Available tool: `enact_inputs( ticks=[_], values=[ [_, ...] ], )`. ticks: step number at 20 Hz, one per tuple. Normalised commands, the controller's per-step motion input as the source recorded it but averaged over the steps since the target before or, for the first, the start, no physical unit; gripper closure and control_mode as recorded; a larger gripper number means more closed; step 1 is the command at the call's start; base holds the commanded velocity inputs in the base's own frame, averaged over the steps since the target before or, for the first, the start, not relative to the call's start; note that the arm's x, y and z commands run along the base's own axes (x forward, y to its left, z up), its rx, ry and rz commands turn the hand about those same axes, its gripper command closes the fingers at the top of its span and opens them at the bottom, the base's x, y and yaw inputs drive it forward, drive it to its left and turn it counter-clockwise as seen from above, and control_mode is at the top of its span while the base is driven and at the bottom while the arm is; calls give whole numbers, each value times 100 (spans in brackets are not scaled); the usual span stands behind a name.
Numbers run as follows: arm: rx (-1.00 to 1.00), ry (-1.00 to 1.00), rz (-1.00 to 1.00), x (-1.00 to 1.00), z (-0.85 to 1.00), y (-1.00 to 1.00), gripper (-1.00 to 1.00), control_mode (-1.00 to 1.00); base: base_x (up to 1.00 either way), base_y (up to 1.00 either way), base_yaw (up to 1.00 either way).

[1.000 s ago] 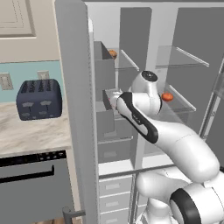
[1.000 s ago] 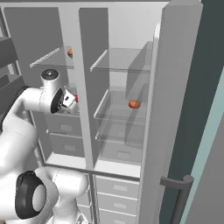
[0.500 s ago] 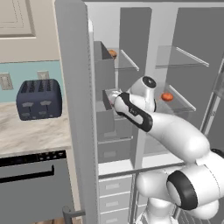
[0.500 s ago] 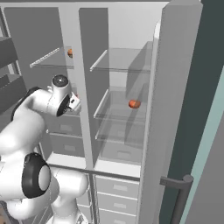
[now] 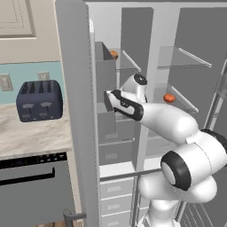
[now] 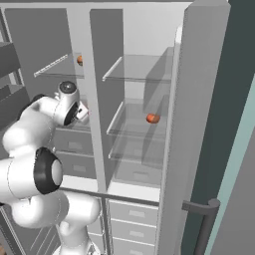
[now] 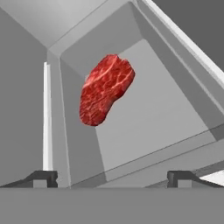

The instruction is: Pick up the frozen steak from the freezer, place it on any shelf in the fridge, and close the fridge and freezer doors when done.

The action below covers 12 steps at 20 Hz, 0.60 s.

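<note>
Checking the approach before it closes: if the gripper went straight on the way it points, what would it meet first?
Probably the frozen steak, lying ahead of the open gripper inside a grey freezer bin; depth is unclear.

No text, label, brand, number or sign can be read on anything here.
</note>
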Motion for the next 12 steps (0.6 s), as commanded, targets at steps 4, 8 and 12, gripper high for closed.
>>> enact_inputs(
  ticks=[4, 8, 12],
  values=[
    [0, -1, 0, 20, -36, 17, -100, -100, 0, 0, 0],
    [0, -1, 0, 11, -31, 0, -100, -100, 0, 0, 0],
    [-1, 0, -1, 18, -2, 16, -100, -100, 0, 0, 0]
  ],
)
